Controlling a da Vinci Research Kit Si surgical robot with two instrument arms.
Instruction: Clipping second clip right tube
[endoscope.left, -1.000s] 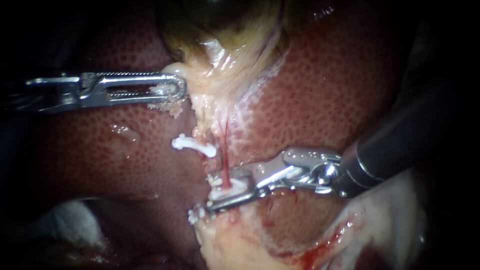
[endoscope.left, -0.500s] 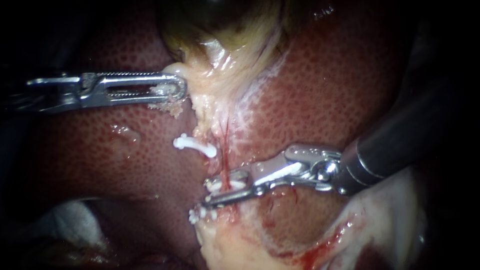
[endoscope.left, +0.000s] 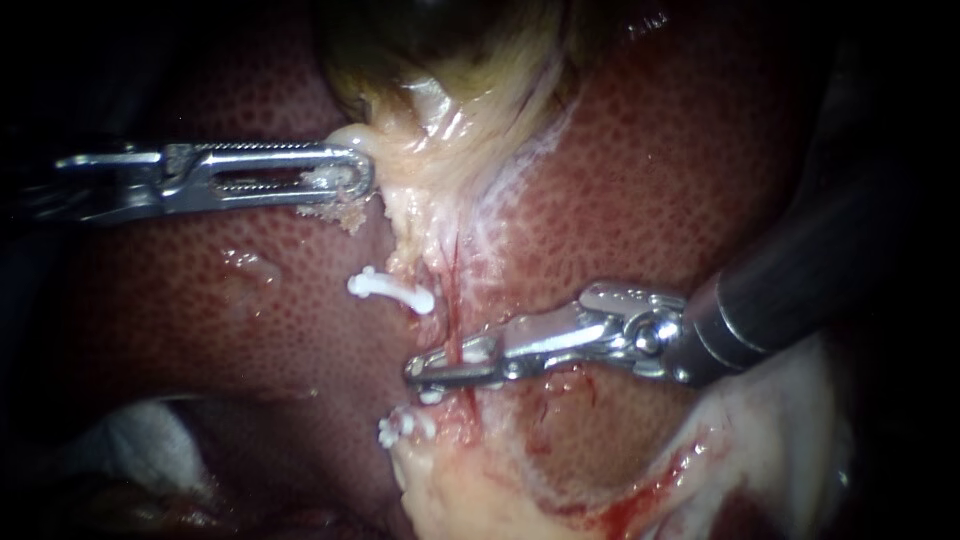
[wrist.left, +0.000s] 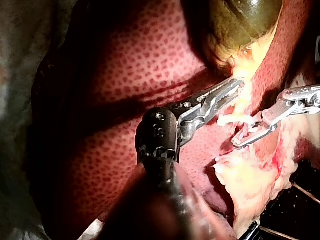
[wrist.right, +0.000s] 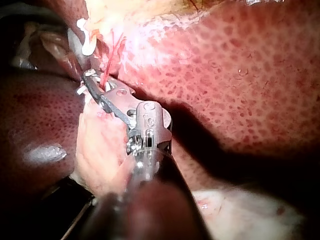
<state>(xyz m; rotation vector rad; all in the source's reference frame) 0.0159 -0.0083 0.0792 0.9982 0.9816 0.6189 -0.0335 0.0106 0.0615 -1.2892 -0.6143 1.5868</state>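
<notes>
A thin red tube (endoscope.left: 452, 300) runs down from the gallbladder (endoscope.left: 440, 60) over the liver (endoscope.left: 650, 180). My right instrument (endoscope.left: 425, 372) comes in from the right, its jaws partly closed around this tube with a white clip (endoscope.left: 476, 351); the right wrist view shows the same at the right instrument (wrist.right: 90, 80). A closed white clip (endoscope.left: 390, 290) sits just above the jaws, and another white clip (endoscope.left: 400, 428) lies below them. My left instrument (endoscope.left: 355, 178) is shut on pale tissue at the gallbladder's neck, also shown at the left instrument (wrist.left: 234, 86).
Pale fatty tissue (endoscope.left: 470, 490) with some blood lies below the right jaws. The dark shaft (endoscope.left: 800, 290) of the right instrument crosses the right side. A pale patch (endoscope.left: 140, 440) shows at the lower left under the liver's edge.
The right instrument's jaws have narrowed around the tube but are not yet squeezed together, and have shifted slightly up. The left instrument has not moved.
</notes>
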